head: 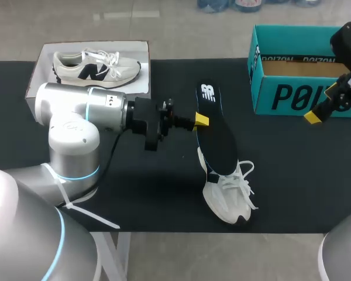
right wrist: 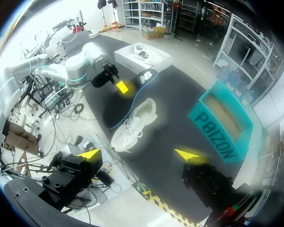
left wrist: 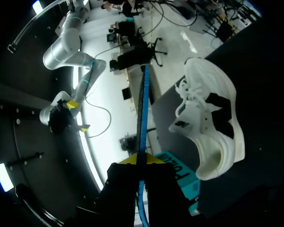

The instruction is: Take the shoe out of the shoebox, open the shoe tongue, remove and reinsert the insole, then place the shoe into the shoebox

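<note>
Insole (head: 217, 143), black, sits clamped edge-on in the left pincer (head: 201, 121), its end at the white shoe (head: 228, 199) near the bench's (head: 298, 175) front edge, probably poised for reinsertion, while the right pincer (right wrist: 138, 154) hangs spread apart by the teal shoebox (head: 292, 96).

shoe (head: 227, 196): heel hidden behind insole (head: 216, 132) | shoebox (head: 281, 93): right end behind right arm (head: 348, 41)

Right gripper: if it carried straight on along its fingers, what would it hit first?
The right gripper would probably meet the black table close beside the white shoe; depth is unclear.
</note>
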`<state>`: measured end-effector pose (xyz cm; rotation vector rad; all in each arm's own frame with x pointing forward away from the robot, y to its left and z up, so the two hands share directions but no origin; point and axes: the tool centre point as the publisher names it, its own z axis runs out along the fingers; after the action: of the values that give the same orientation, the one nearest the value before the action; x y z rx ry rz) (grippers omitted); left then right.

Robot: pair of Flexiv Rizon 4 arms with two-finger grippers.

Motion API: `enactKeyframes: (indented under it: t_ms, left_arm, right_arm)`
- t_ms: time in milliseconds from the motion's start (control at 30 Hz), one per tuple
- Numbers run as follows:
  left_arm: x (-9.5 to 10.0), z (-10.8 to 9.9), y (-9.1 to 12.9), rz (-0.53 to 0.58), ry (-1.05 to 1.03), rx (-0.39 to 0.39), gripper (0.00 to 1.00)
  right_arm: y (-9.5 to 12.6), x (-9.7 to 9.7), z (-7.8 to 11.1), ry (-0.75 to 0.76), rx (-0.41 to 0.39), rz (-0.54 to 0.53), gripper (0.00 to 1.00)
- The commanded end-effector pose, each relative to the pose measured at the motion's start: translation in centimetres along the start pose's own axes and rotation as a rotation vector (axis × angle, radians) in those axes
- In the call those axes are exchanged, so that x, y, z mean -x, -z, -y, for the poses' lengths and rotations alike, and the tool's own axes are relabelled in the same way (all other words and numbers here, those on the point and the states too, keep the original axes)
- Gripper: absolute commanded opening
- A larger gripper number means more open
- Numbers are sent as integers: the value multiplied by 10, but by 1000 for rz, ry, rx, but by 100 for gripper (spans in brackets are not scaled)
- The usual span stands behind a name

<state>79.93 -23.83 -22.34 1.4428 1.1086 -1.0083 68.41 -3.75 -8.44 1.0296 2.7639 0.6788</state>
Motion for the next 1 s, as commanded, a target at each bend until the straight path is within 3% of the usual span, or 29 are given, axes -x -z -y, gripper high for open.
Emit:
enactKeyframes:
  t_ms: [33,200,300,467,667,1000]
  left_arm:
    - [0,1,-1,-2,-2,3,0]
    - [0,1,-1,-2,-2,3,0]
    - [3,-5,1,-48,-81,29,0]
    - [13,-17,6,-18,-170,39,0]
    - [22,-39,13,-26,-262,41,0]
    - [6,-84,14,-40,-427,18,0]
  right_arm:
    - [-1,1,-2,0,-5,-3,100]
    - [-1,1,-2,0,-5,-3,100]
    - [-1,1,-2,0,-5,-3,100]
    - [-1,1,-2,0,-5,-3,100]
    - [-1,1,-2,0,-5,-3,100]
    - [-1,1,-2,0,-5,-3,100]
